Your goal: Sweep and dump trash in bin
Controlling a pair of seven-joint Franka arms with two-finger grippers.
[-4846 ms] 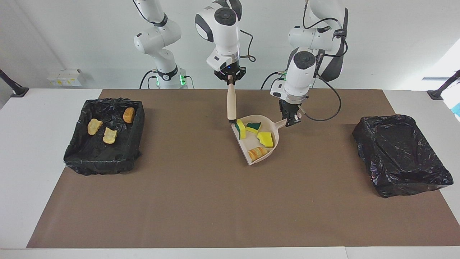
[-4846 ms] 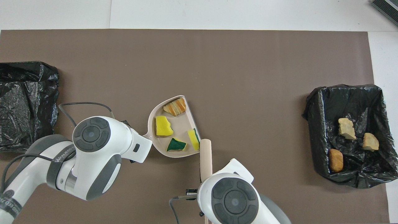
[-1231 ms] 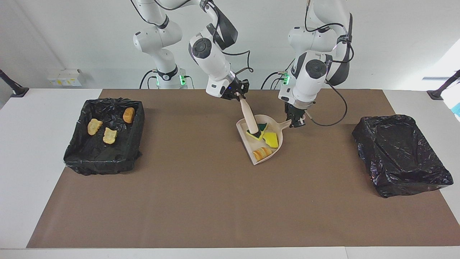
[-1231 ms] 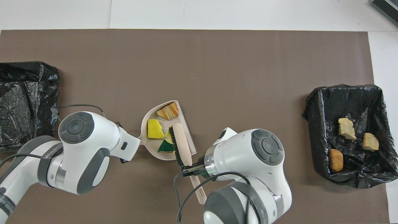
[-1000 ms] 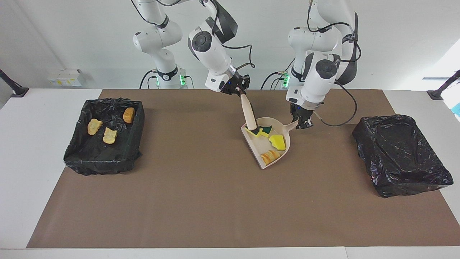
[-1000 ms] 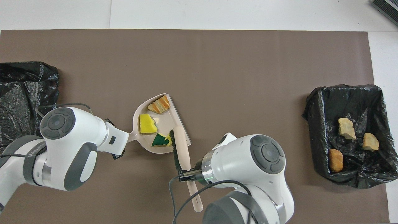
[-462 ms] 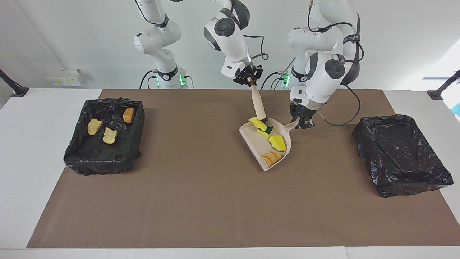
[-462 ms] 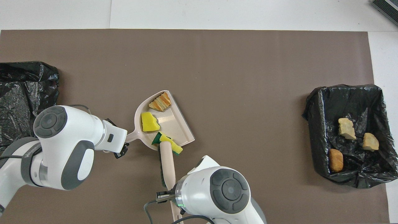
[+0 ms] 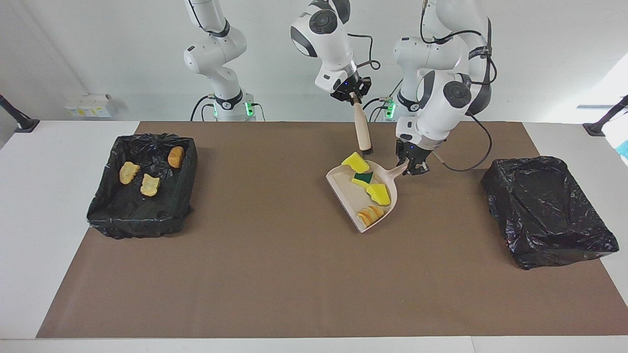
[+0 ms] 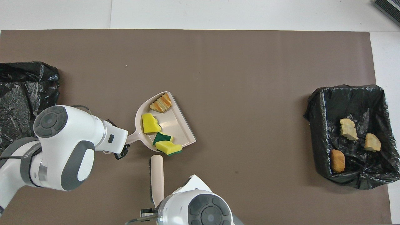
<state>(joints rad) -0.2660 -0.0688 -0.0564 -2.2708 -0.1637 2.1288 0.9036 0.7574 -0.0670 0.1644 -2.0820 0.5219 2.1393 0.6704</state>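
In the facing view I see my left gripper (image 9: 412, 169) right of centre, clamped on the handle of the beige plastic dustpan (image 9: 343, 192), which sits on the brown table mat (image 9: 274, 274). In the pan lie a plain yellow sponge piece (image 9: 379, 193), a yellow-green sponge piece (image 9: 362, 178) and an orange-cream striped chunk (image 9: 370, 214); another yellow sponge piece (image 9: 355, 162) rests on the pan's upper rim. My right gripper (image 9: 354, 97), top centre, is closed on the beige brush (image 9: 363, 135), which hangs bristles down just above that rim. At the left of the frame a black-bagged bin (image 9: 142, 218) holds three tan-yellow crumbly lumps (image 9: 141, 179). A second black-bagged bin (image 9: 549, 215) sits at the right

In the overhead view the left gripper (image 10: 121, 152) shows at lower left, gripping the dustpan (image 10: 178, 125) handle. The striped chunk (image 10: 161, 102), plain yellow piece (image 10: 150, 123) and yellow-green piece (image 10: 161, 137) are in the pan; the other yellow piece (image 10: 168, 147) overhangs its lower rim. The brush (image 10: 157, 178) points up from the bottom edge; the right gripper shows there, holding it. The lumps (image 10: 348, 128) lie in the bin (image 10: 322, 106) at the right; the other bin (image 10: 25, 90) is at the left edge
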